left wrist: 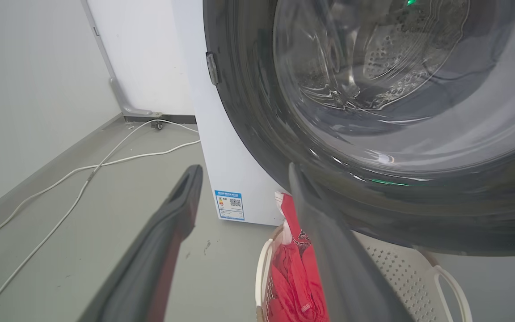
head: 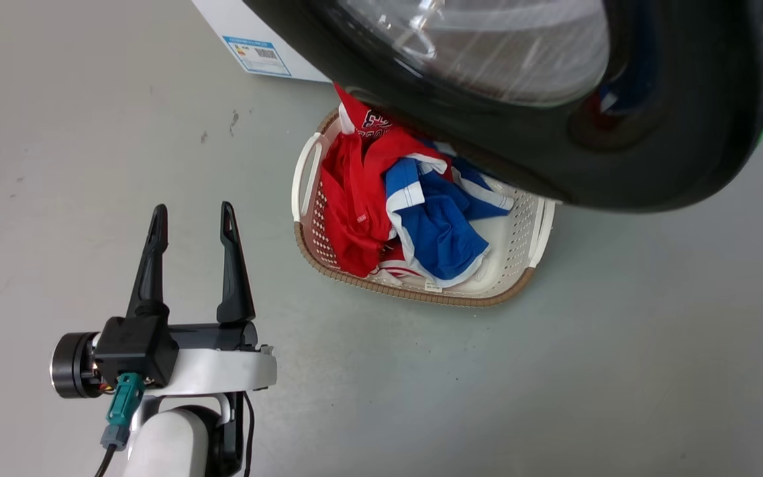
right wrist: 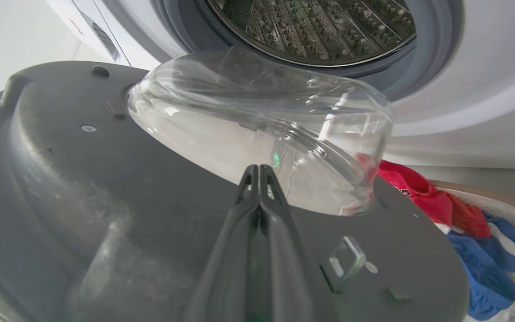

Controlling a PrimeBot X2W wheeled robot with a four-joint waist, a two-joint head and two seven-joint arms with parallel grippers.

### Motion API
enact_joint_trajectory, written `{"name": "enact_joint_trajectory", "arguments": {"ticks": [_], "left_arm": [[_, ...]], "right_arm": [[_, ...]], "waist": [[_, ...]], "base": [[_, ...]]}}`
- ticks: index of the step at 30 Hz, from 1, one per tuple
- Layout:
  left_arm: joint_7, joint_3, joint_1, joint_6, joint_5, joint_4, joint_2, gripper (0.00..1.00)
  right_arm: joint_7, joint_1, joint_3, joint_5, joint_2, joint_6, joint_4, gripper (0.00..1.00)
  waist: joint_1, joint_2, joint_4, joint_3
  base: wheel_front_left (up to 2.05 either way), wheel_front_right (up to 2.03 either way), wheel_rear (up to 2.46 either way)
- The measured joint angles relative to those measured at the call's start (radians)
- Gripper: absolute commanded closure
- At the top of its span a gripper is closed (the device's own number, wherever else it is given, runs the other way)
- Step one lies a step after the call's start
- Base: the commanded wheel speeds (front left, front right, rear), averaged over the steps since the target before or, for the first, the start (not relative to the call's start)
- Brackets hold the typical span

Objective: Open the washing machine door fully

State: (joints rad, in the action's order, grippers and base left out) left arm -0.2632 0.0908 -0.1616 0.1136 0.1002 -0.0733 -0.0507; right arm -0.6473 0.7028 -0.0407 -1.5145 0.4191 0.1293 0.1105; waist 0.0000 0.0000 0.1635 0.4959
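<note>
Washing machine door (head: 686, 132) stands partway open, swung off the drum mouth (right wrist: 311, 27). Its black disc overhangs the laundry basket (head: 414, 291) of red and blue clothes (head: 355, 199) on the floor (head: 554, 371). White washing machine (right wrist: 485, 89) sits behind it.

Right tool (right wrist: 259, 169): fingers pressed together, nothing between them. Tips aimed at the door's inner face, just below the rim of the glass bowl (right wrist: 257, 125). Contact with the plastic looks likely but cannot be confirmed. Latch hook (right wrist: 347, 261) lies just beside the fingers.

Left tool (head: 193, 218): spread wide, empty, over bare floor, well apart from the door.

Handling, judged:
- Door is rigid and the hinge carries its weight, so a light steady push should swing it.
- Outer face is glossy and probably slippery, and so broad a disc is awkward to pinch.
- Matte inner ring offers better purchase.
- Best place to bear on is the inner plastic near the latch edge, far from the hinge, for leverage.
- Keep off the glass bowl: hard, smooth, breakable, and tips would slide.
- Follow the arc, since a straight push would skate off.

Not fully open yet, more swing to go
</note>
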Motion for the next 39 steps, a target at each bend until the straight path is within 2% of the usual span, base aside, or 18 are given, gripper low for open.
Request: {"name": "enact_joint_trajectory", "arguments": {"ticks": [12, 20, 30, 39], "left_arm": [[0.000, -0.007, 0.017, -0.008, -0.014, 0.007, 0.000, 0.00], [0.000, -0.007, 0.034, -0.008, -0.020, 0.011, 0.000, 0.00], [0.000, -0.002, 0.056, -0.008, -0.024, 0.020, 0.000, 0.00], [0.000, 0.000, 0.080, -0.008, -0.031, 0.027, 0.000, 0.00]], "right_arm": [[0.006, -0.202, -0.042, -0.022, -0.054, 0.000, -0.168, 1.00], [0.014, -0.331, -0.092, -0.026, -0.095, 0.000, -0.236, 1.00], [0.025, -0.458, -0.175, -0.040, -0.162, 0.000, -0.294, 1.00], [0.016, -0.517, -0.270, -0.034, -0.213, 0.000, -0.297, 1.00]], "waist": [[0.0000, 0.0000, -0.010, -0.047], [0.0000, 0.0000, -0.010, -0.085], [-0.0001, 0.0000, -0.001, -0.135], [-0.0001, 0.0000, 0.004, -0.185]], "base": [[0.00, 0.00, 0.00], [0.00, 0.00, 0.00], [0.00, 0.00, 0.00], [0.00, 0.00, 0.00]]}}
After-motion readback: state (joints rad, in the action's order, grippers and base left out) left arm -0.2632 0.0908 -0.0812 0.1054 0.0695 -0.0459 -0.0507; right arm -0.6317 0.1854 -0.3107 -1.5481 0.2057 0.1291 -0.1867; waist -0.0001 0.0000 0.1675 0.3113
